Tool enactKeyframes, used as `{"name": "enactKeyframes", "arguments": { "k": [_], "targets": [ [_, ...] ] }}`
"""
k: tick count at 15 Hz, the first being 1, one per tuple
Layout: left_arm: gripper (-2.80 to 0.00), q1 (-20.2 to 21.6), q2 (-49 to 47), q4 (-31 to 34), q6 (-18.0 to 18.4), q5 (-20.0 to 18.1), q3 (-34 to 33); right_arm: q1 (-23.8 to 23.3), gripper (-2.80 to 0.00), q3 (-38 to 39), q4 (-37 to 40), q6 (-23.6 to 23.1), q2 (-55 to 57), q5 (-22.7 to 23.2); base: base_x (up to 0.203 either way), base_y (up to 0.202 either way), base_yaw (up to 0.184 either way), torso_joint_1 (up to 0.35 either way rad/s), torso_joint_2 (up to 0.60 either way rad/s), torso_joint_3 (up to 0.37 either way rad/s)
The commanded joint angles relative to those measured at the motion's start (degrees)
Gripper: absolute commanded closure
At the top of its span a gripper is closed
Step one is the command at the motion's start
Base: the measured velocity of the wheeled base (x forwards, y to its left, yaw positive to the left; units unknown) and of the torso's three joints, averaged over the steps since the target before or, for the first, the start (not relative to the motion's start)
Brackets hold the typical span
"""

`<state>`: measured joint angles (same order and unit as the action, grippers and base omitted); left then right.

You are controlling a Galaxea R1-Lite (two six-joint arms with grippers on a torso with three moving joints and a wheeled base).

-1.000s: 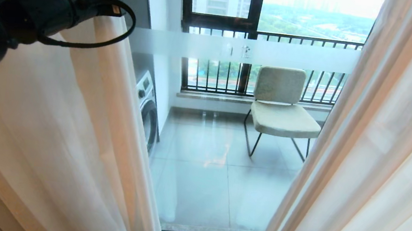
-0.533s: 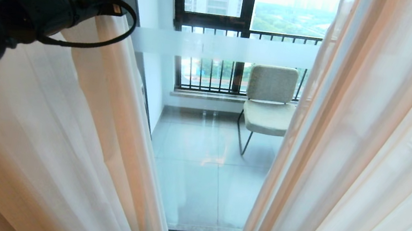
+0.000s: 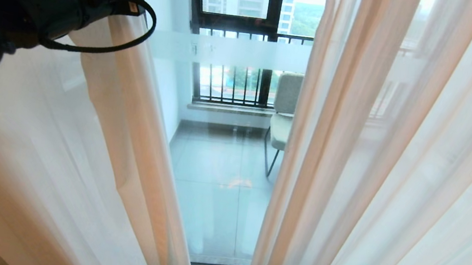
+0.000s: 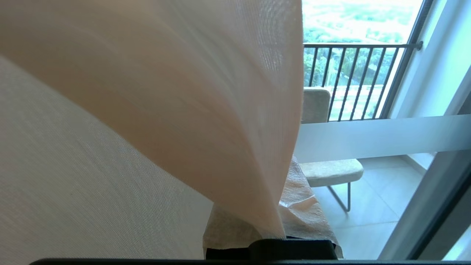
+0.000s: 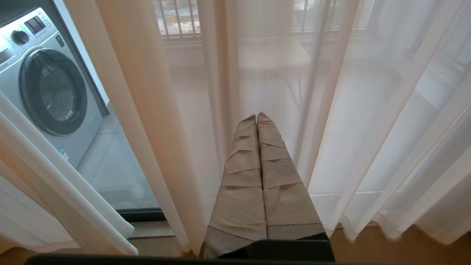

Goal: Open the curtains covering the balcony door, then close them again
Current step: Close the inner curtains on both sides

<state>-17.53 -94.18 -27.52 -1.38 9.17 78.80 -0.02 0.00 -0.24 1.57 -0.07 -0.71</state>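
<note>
In the head view the gap between the curtains (image 3: 350,166) is narrowing. The right-hand drape's inner edge is sliding leftward across the frame, from the right third toward the centre, and is now hanging just right of the middle. It is covering more of the balcony door (image 3: 214,193), so the strip of clear glass is shrinking to a slim band in the centre. The chair (image 3: 282,120) on the balcony is disappearing behind the cloth; only its left part is showing now. The washing machine at the left edge of the gap is no longer showing in this view. The whole balcony scene is also drifting leftward.
</note>
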Motion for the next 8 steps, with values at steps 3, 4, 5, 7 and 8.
{"name": "enactKeyframes", "arguments": {
  "k": [3,4,5,7,8],
  "targets": [
    [0.0,-0.05,0.05,-0.17,-0.03,0.06,-0.05,0.02,0.0,0.0,-0.02,0.01,0.07,0.0,0.0,-0.192,0.005,0.002,0.0,0.005],
    [0.0,0.04,0.05,-0.17,-0.03,0.06,-0.05,0.02,0.0,0.0,-0.02,0.01,0.07,0.0,0.0,-0.189,0.005,-0.002,0.0,0.002],
    [0.0,0.05,0.14,-0.17,-0.12,0.06,-0.14,0.02,0.0,0.0,-0.02,0.01,0.07,0.0,0.0,-0.188,0.004,0.002,0.0,0.005],
    [0.0,0.13,0.14,-0.17,-0.12,0.06,-0.14,0.02,0.0,0.0,-0.02,0.01,0.07,0.0,0.0,-0.186,0.002,-0.001,0.0,-0.001],
    [0.0,0.13,0.14,-0.17,-0.12,0.06,-0.23,0.02,0.0,0.0,-0.02,0.01,0.07,0.0,0.0,-0.19,0.001,0.007,0.0,0.002]
  ]
}}
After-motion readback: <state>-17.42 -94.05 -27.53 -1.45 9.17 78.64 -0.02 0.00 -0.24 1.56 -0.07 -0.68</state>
